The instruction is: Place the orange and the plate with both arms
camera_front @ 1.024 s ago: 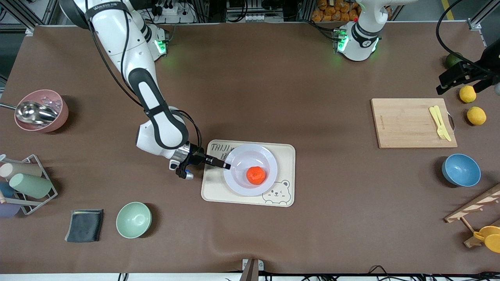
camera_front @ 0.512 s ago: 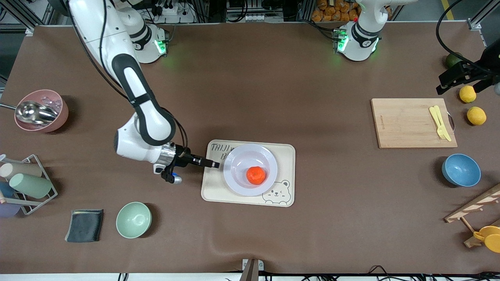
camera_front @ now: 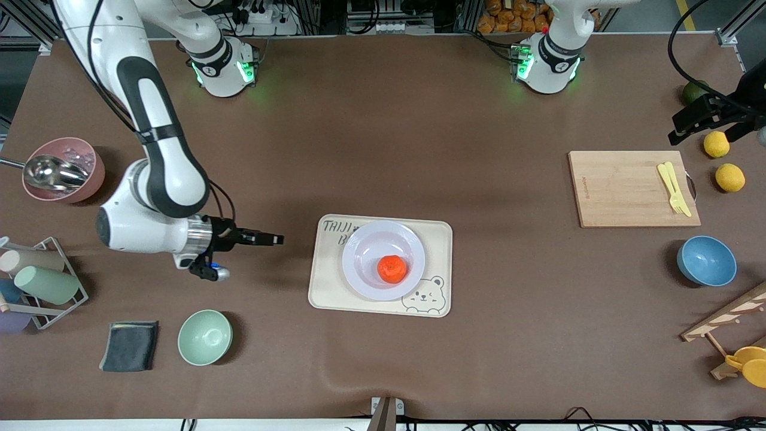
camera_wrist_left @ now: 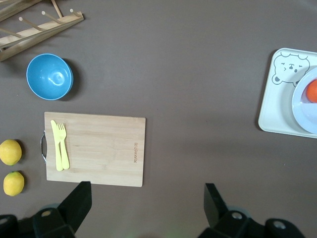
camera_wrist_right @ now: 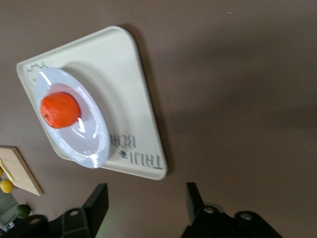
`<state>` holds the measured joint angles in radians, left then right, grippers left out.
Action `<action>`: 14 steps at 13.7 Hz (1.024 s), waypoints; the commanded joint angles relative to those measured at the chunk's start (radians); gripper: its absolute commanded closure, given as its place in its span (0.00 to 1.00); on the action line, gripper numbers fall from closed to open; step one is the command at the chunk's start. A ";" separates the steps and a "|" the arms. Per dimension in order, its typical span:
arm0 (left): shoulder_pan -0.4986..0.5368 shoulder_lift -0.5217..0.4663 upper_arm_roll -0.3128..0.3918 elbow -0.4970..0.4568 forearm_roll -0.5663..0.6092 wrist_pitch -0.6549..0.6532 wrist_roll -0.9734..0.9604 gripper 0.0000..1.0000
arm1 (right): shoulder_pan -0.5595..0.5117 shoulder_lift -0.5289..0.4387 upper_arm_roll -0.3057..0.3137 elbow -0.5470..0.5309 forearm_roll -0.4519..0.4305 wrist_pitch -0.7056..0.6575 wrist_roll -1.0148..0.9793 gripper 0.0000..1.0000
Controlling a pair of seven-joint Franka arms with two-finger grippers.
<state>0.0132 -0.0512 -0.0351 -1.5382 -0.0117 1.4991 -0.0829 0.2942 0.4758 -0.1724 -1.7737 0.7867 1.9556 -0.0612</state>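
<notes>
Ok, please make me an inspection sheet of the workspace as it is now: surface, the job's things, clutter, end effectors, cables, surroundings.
Surface: brown table, no spills seen.
Job's things: orange in the plate, which sits on the bear-print tray.
Clutter: cutting board with yellow fork; two lemons; blue bowl, green bowl, pink bowl with a scoop; dark cloth; cup rack.
End effectors: right end effector open, over bare table beside the tray, holding nothing; left end effector open, above the table near the cutting board, waiting.
Cables: black cable at the left arm's end.
Surroundings: nothing seen of note.
</notes>
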 commanded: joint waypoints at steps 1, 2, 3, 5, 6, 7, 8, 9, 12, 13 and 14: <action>0.001 -0.010 0.001 -0.002 -0.025 -0.011 0.003 0.00 | -0.018 -0.019 -0.036 0.019 -0.073 -0.082 0.012 0.18; 0.002 -0.010 0.001 -0.002 -0.025 -0.011 0.005 0.00 | -0.021 -0.026 -0.039 0.020 -0.125 -0.086 0.012 0.13; 0.004 -0.010 0.001 -0.002 -0.025 -0.011 0.006 0.00 | -0.033 -0.045 -0.039 0.023 -0.194 -0.098 0.012 0.10; 0.004 -0.010 0.001 -0.005 -0.025 -0.013 0.006 0.00 | -0.079 -0.065 -0.038 0.040 -0.279 -0.144 -0.008 0.03; 0.005 -0.010 0.001 -0.006 -0.025 -0.016 0.006 0.00 | -0.101 -0.062 -0.039 0.068 -0.299 -0.187 -0.043 0.00; 0.007 -0.010 0.001 -0.006 -0.025 -0.016 0.006 0.00 | -0.127 -0.060 -0.039 0.088 -0.305 -0.219 -0.075 0.00; 0.007 -0.012 0.001 -0.005 -0.025 -0.016 0.006 0.00 | -0.153 -0.063 -0.038 0.094 -0.305 -0.237 -0.110 0.00; 0.007 -0.012 0.001 -0.003 -0.025 -0.016 0.006 0.00 | -0.159 -0.066 -0.041 0.108 -0.317 -0.248 -0.138 0.00; 0.002 -0.021 0.000 -0.002 -0.025 -0.016 0.006 0.00 | -0.168 -0.077 -0.052 0.201 -0.412 -0.346 -0.144 0.00; 0.001 -0.022 0.000 0.000 -0.025 -0.016 0.006 0.00 | -0.176 -0.077 -0.055 0.230 -0.446 -0.375 -0.147 0.00; 0.001 -0.022 0.000 0.000 -0.025 -0.016 0.006 0.00 | -0.187 -0.077 -0.055 0.253 -0.463 -0.398 -0.147 0.00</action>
<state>0.0133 -0.0542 -0.0357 -1.5383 -0.0117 1.4951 -0.0829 0.1300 0.4129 -0.2354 -1.5711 0.3773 1.6119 -0.2060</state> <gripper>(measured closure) 0.000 0.000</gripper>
